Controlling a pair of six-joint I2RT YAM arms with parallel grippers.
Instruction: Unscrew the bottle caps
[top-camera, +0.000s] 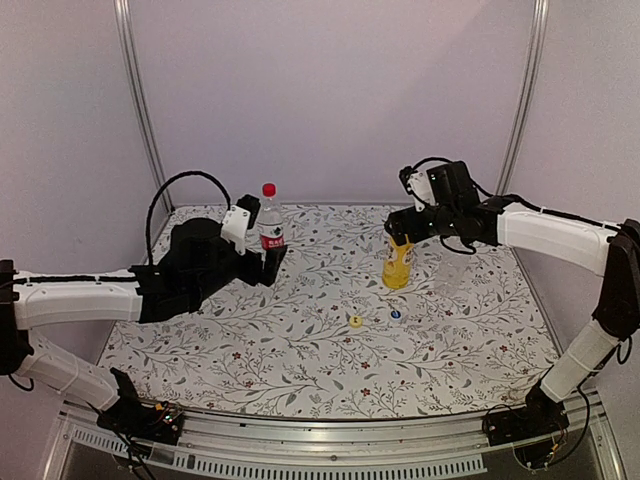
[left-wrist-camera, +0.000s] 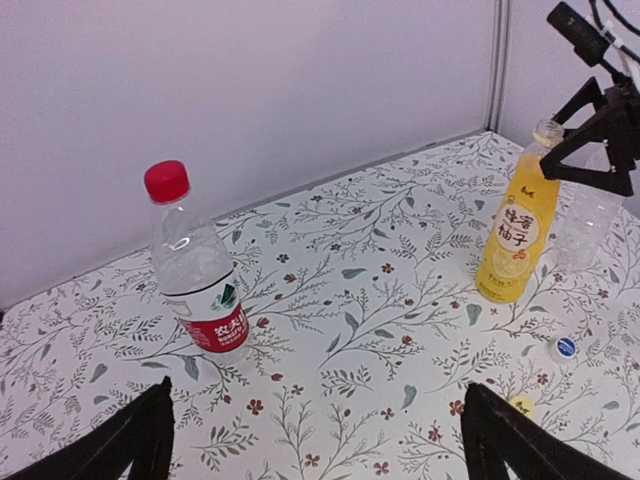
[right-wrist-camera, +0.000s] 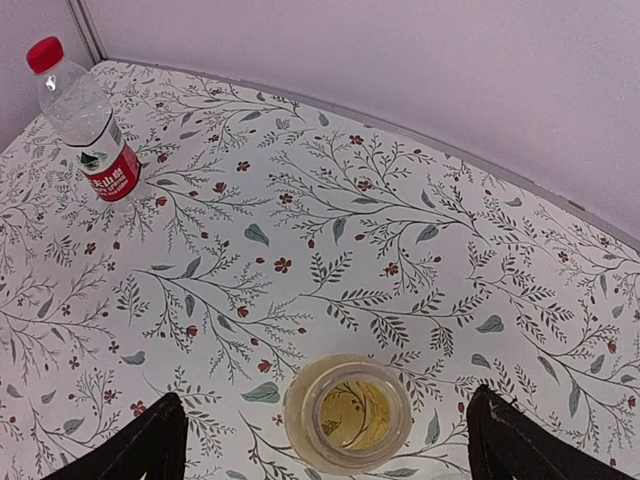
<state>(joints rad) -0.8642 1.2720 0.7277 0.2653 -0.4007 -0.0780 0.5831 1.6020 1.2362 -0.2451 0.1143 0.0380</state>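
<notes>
Since only red cap is on, left end effector, spread, should clamp labelled bottle low; right end effector, spread, seemingly clear of yellow drink bottle.

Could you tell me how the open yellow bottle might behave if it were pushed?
The yellow bottle looks nearly full, so probably fairly heavy for its size. Tall and narrow, a high push might tip it, and being uncapped, it would likely spill.
</notes>
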